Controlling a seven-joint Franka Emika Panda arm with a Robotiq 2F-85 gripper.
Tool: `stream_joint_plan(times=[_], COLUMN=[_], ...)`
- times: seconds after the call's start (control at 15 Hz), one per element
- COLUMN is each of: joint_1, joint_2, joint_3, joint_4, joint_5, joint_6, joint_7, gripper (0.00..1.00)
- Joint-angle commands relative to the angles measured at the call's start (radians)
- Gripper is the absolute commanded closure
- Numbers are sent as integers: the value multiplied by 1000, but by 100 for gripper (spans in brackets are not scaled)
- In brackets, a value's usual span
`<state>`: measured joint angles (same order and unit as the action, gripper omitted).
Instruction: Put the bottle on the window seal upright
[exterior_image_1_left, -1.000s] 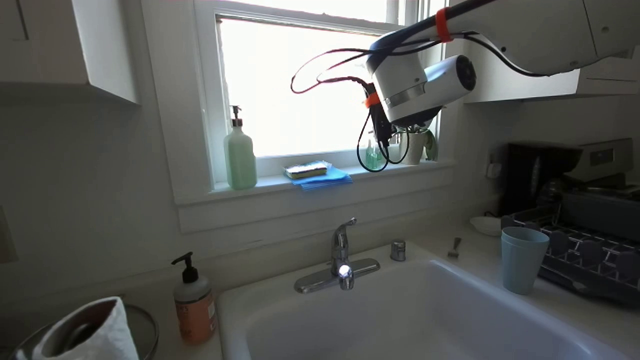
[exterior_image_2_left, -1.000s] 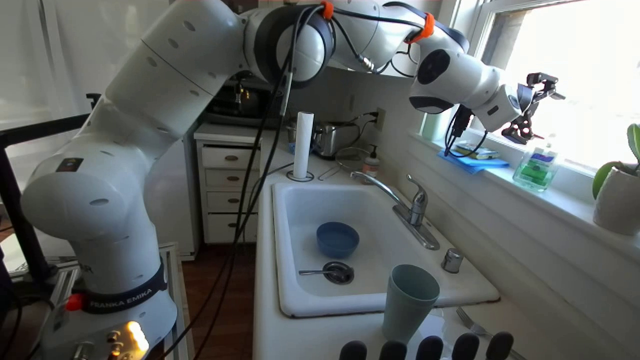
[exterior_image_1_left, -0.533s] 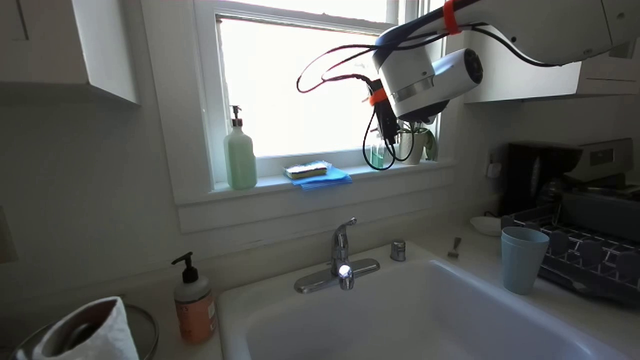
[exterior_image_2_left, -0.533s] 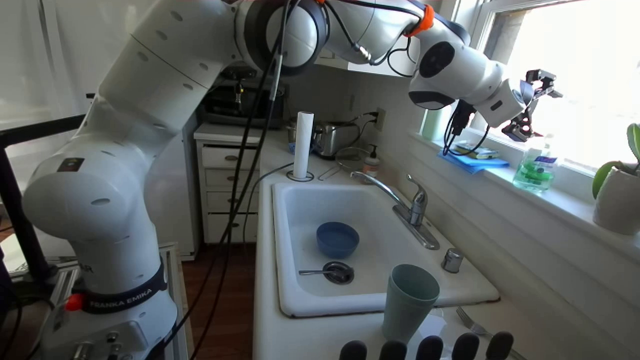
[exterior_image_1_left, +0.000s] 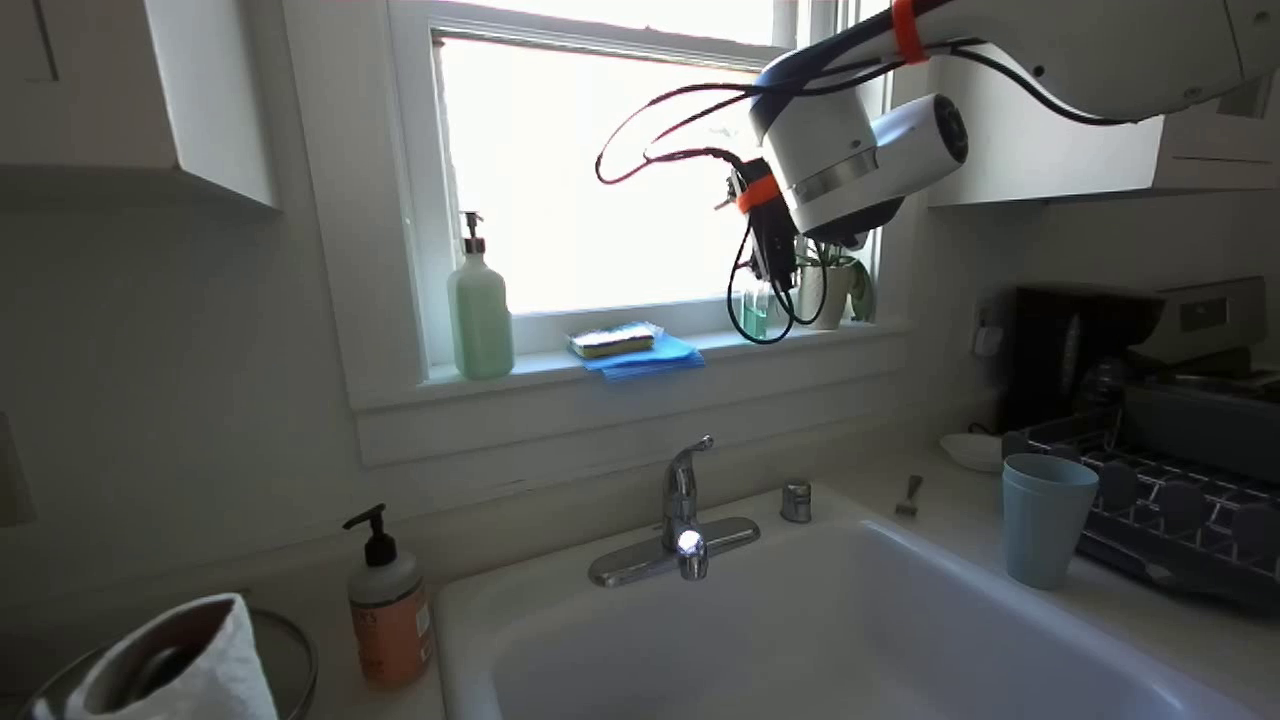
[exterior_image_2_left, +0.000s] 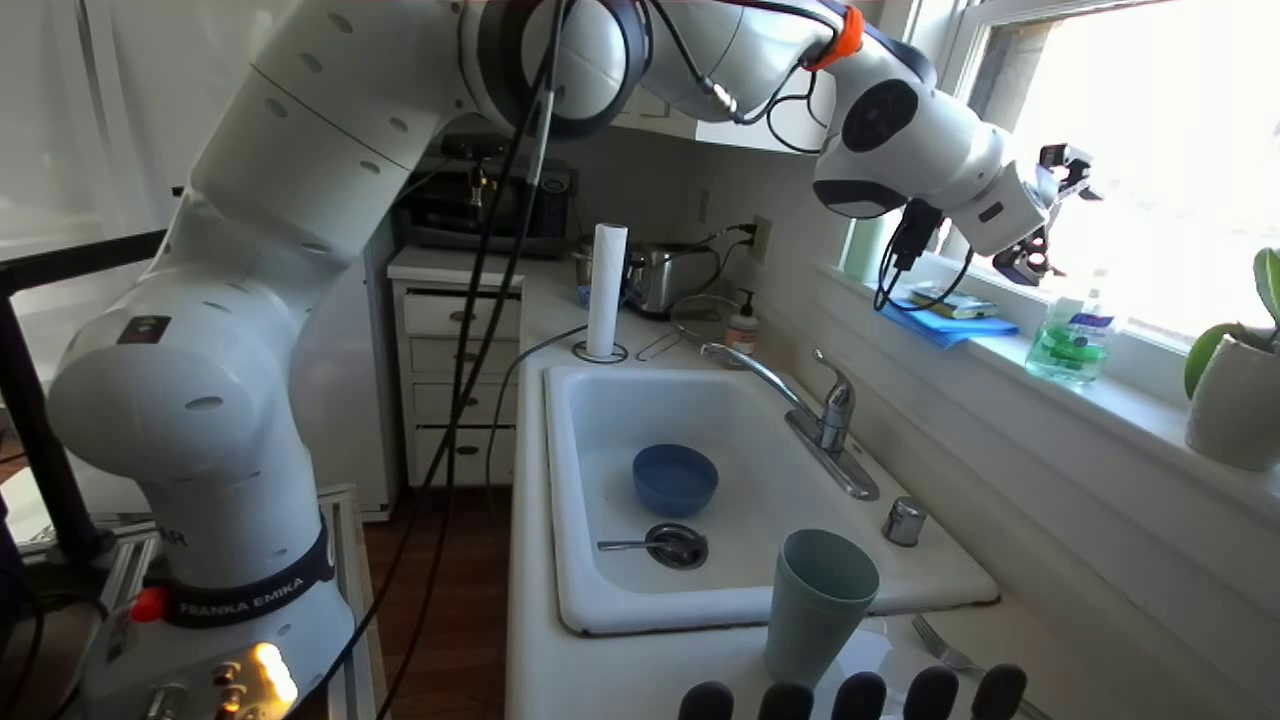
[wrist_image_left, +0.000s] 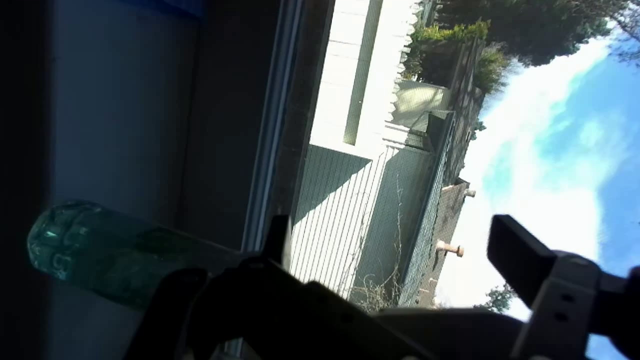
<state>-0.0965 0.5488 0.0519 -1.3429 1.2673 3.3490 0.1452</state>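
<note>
The small teal-tinted bottle (exterior_image_2_left: 1070, 345) stands upright on the white window seal (exterior_image_2_left: 1150, 400), between the blue cloth and the potted plant. It also shows in an exterior view (exterior_image_1_left: 754, 314), partly hidden behind the hanging cables. In the wrist view the bottle (wrist_image_left: 105, 250) lies to the left, outside the jaws, its top part hidden by the left finger. My gripper (exterior_image_2_left: 1068, 215) is above the bottle by the window pane, apart from it. In the wrist view the gripper's fingers (wrist_image_left: 390, 240) are wide apart with nothing between them.
On the ledge are the pale green pump dispenser (exterior_image_1_left: 482, 318), a sponge (exterior_image_1_left: 612, 343) on blue cloth (exterior_image_1_left: 655, 362), and a potted plant (exterior_image_2_left: 1232, 400). Below are the faucet (exterior_image_2_left: 836, 405), the sink with a blue bowl (exterior_image_2_left: 675, 480), and a cup (exterior_image_2_left: 815, 610).
The arm has moved only slightly, the gripper still above the bottle. The bottle turned or settled slightly between the earliest frame and half a second ago, then stayed still.
</note>
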Motion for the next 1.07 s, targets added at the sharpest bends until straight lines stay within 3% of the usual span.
stream_joint_plan(times=[0.0, 0.33, 0.53, 0.73, 0.8, 1.0], joint_1=[62, 231, 329, 387, 420, 451], joint_2=[-129, -203, -212, -213, -199, -187], joint_3=[-103, -358, -518, -619, -671, -742], joint_4=[-183, -322, -304, -235, -217, -150], joint_5=[-21, -241, -430, -599, -674, -804], joint_6=[-97, -212, -363, -538, -541, -606], joint_7=[21, 169, 323, 444, 505, 549], gripper=[0, 0, 0, 0, 0, 0])
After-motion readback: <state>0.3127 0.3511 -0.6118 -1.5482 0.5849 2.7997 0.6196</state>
